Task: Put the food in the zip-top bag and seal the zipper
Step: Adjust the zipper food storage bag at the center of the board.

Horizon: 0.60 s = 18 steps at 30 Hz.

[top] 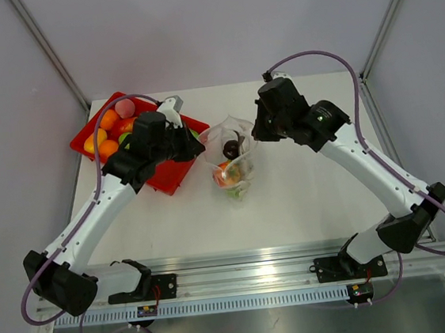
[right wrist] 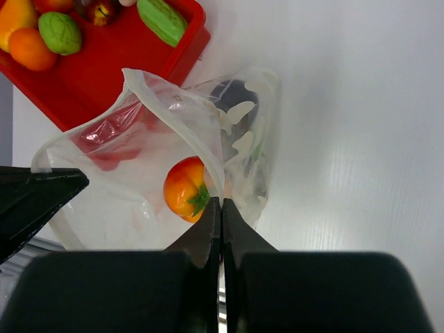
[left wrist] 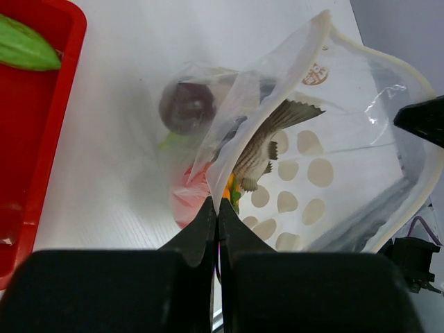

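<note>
The clear zip-top bag (top: 235, 163) lies mid-table with its mouth held wide between both arms. My left gripper (left wrist: 216, 205) is shut on the bag's left rim, and my right gripper (right wrist: 220, 202) is shut on the right rim. The zipper (left wrist: 378, 54) shows as a pale strip curving round the open mouth. Inside the bag (right wrist: 139, 180) sit an orange-red fruit (right wrist: 185, 189) and a dark purple fruit (left wrist: 189, 105). More food (top: 109, 134) fills the red tray; in the right wrist view I see an orange piece (right wrist: 31, 48), a green one (right wrist: 60, 32) and a green cucumber (right wrist: 161, 19).
The red tray (top: 171, 174) stands at the back left, under my left arm. Bare white table lies right of the bag and in front of it. Grey walls and metal posts close in the back and sides.
</note>
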{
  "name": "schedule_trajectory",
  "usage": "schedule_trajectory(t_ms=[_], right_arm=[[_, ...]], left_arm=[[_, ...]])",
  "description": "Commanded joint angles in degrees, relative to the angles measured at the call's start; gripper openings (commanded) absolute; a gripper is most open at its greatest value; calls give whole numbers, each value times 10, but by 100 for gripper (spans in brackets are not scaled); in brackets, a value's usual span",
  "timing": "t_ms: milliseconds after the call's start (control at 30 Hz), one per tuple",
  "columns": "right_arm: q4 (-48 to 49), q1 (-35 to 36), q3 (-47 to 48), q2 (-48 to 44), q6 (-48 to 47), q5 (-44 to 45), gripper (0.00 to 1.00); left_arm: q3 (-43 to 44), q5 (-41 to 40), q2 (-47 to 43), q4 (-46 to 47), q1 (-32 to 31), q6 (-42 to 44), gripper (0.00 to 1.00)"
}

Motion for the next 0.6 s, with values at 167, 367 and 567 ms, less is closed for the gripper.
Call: schedule_trajectory(t_ms=[167,367,567], right_arm=[[54,5,-41,7,11,-3,0],[70,5,-50,18,16,-19,0],[74,5,-48,19,15,-19,0]], left_arm=[[7,7,47,18,3,21,47],[46,13,44,-7,27,34,66],[69,-49,-7,-11,61,55,55]])
